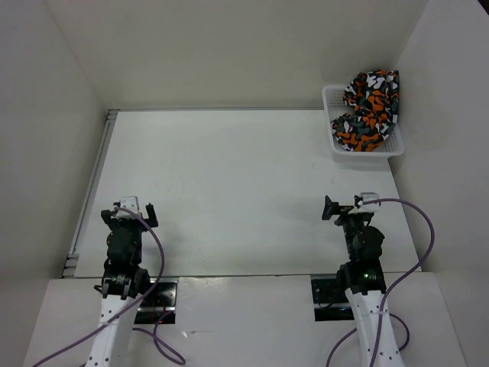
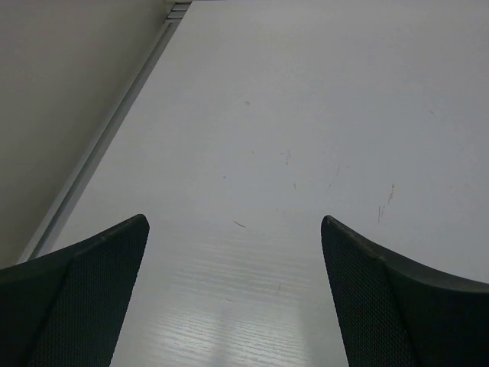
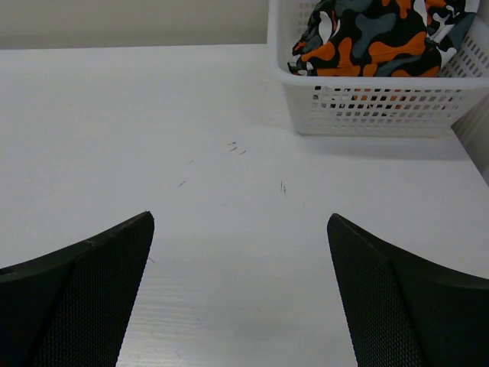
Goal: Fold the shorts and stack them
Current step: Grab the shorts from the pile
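The shorts [image 1: 369, 109], soft fabric with orange, black, grey and white blotches, lie bunched up in a white mesh basket [image 1: 338, 145] at the far right corner of the table. They also show at the top right of the right wrist view [image 3: 367, 38]. My left gripper [image 1: 137, 211] is open and empty near the front left of the table; its view [image 2: 234, 223] shows only bare tabletop between the fingers. My right gripper [image 1: 344, 209] is open and empty near the front right, well short of the basket [image 3: 382, 107]; the wrist view shows it over bare table [image 3: 241, 222].
White walls close in the table on the left, back and right. A metal rail [image 1: 92, 183] runs along the left edge of the table and shows in the left wrist view [image 2: 114, 130]. The basket stands against the right wall.
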